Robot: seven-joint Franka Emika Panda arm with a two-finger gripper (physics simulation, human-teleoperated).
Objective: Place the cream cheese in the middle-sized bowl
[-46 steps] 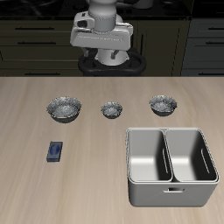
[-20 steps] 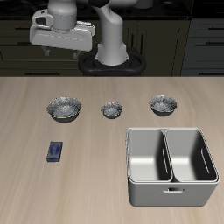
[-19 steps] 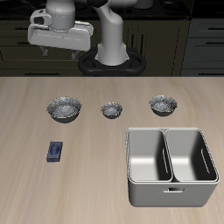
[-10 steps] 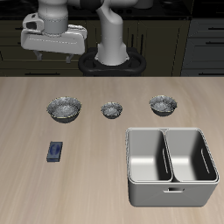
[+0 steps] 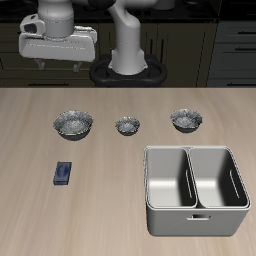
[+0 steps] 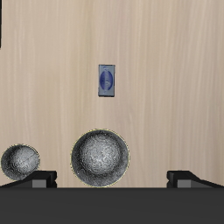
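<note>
The cream cheese (image 5: 63,173) is a small blue box lying flat on the table, nearer the front edge than the widest bowl; the wrist view shows it too, cream cheese (image 6: 107,80). The middle-sized bowl (image 5: 186,120) stands at the end of the bowl row farthest from the box and is outside the wrist view. My gripper (image 5: 59,66) hangs high above the table's back, well above the widest bowl, open and empty. Its fingertips (image 6: 39,178) are spread wide apart.
The widest silver bowl (image 5: 74,123) and the smallest one (image 5: 127,126) share the row; both appear in the wrist view as widest bowl (image 6: 100,157) and smallest bowl (image 6: 19,161). A grey two-basin container (image 5: 190,151) stands near the front, below the middle-sized bowl.
The arm has swung from above the row's middle to high over the widest bowl's side. Bowls and box have not moved.
</note>
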